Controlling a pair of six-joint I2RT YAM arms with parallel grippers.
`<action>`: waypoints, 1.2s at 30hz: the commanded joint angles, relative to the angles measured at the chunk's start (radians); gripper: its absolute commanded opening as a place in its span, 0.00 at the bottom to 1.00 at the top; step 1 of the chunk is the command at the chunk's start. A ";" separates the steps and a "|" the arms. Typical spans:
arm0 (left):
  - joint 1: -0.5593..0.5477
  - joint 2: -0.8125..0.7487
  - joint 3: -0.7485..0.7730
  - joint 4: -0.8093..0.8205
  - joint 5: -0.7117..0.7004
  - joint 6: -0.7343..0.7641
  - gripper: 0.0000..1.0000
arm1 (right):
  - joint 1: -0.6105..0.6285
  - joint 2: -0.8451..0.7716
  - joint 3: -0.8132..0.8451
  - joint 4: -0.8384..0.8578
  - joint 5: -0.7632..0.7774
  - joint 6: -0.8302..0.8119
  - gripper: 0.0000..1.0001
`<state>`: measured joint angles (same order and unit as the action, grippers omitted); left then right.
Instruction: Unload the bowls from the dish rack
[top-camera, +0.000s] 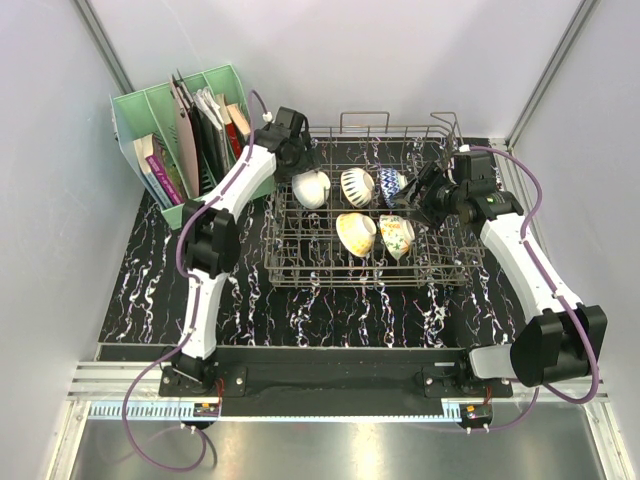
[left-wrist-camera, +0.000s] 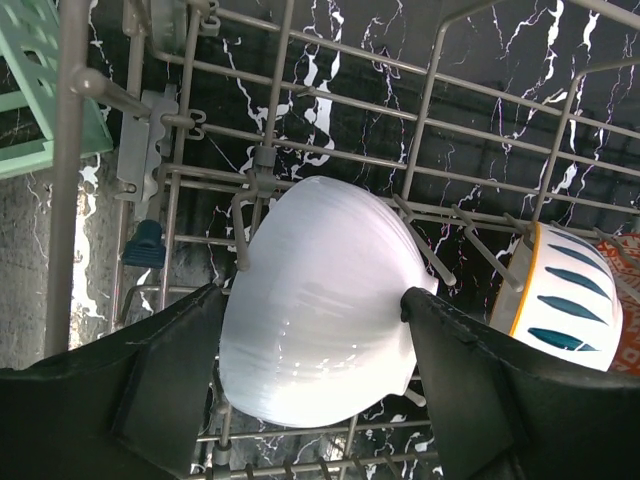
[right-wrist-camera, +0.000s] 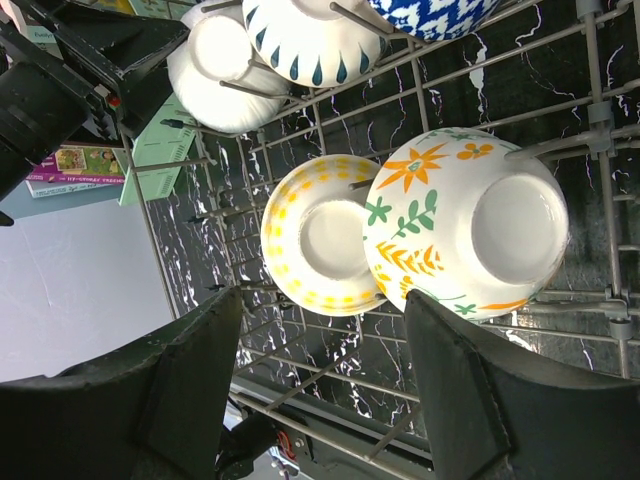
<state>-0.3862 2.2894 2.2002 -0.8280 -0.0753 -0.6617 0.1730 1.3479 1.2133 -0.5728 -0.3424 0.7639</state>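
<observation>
Nearest the arm bases lies the black marbled desk (top-camera: 150, 290), with the dish rack (top-camera: 340, 281) set on it toward 12 o'clock. All five bowls are propped on edge among the tines, so nothing is judged to be unloaded yet.

In the rack's near row the tan-yellow bowl (top-camera: 356, 234) and the floral bowl (top-camera: 396, 237) are stood just beside each other. The right gripper (top-camera: 424, 192) is held at 3 o'clock of the rack, its jaws spread wide with nothing between them. In its wrist view both near-row bowls are seen ahead of the fingers (right-wrist-camera: 180, 390), apart from them.

In the far row, from 1 o'clock round to 11 o'clock, the blue-and-white bowl (top-camera: 390, 185), the dark-striped bowl (top-camera: 357, 184) and the cream-white bowl (top-camera: 311, 188) are lined up. The left gripper (top-camera: 303, 168) is positioned over the cream-white bowl, jaws open, one finger on each side of it. Whether the pads touch the glaze cannot be told.

The step in hand is judged to be the grasp of this first bowl. A firm closing on the rounded, probably slippery wall is called for next. A straight lift off the tines would be needed after that, so that the dark-striped bowl just beside is not knocked, and then a set-down on the desk outside the rack.

Farthest, at 10 o'clock, a green file holder (top-camera: 135, 110) is stood.
</observation>
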 joint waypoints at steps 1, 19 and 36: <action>0.016 -0.004 -0.068 -0.074 0.032 0.036 0.78 | -0.009 0.002 0.022 0.022 -0.017 -0.003 0.74; 0.027 -0.104 -0.198 -0.020 0.230 0.000 0.53 | -0.007 0.028 0.032 0.036 -0.018 0.006 0.74; 0.036 -0.125 -0.234 0.033 0.485 0.054 0.66 | -0.009 0.060 0.055 0.037 -0.004 0.017 0.74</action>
<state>-0.3347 2.1811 2.0174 -0.6994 0.1852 -0.5941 0.1699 1.3975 1.2232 -0.5644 -0.3424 0.7746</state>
